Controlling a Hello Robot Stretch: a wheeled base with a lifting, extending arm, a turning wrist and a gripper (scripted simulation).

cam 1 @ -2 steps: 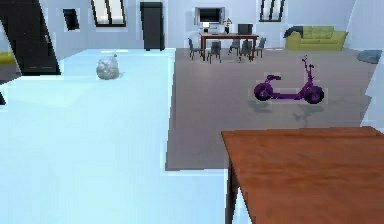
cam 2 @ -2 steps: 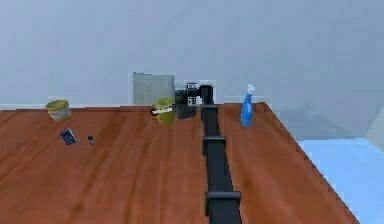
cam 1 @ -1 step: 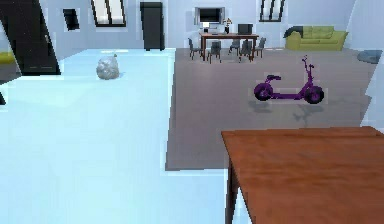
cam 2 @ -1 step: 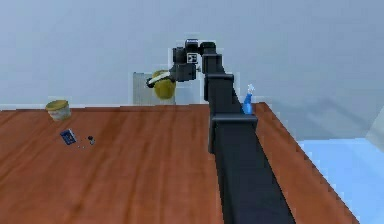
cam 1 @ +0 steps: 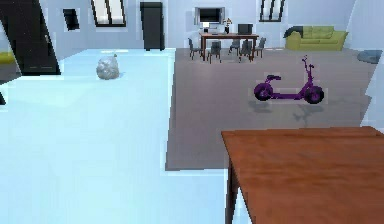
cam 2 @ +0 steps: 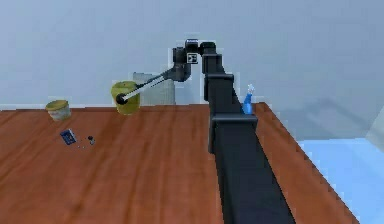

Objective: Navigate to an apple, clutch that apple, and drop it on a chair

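**Forward view.** A wooden table takes up the lower right corner. Past it lies a grey-brown carpet with a purple scooter standing upright on it. To the left of the carpet is pale floor, and a grey lumpy object sits on it. At the far end of the room, dark chairs are grouped around a dining table. A yellow-green sofa stands against the wall to their right. A tall dark cabinet stands against the back wall, left of the dining group.

**Arm side view.** The arm rises from the bottom edge across a wooden tabletop. The gripper slopes down to the left from the arm's far end. Its fingertips meet a yellow-green cylindrical pot or cup at the table's far edge. It cannot be told whether this thing rests on the table or hangs clear of it. So it cannot be told whether the gripper holds anything, and the state of the claw cannot be told either. Left of the pot or cup on the tabletop is a small tan bowl. Nearer the camera are a small blue item and a tiny dark item. A blue bottle stands upright just right of the arm.
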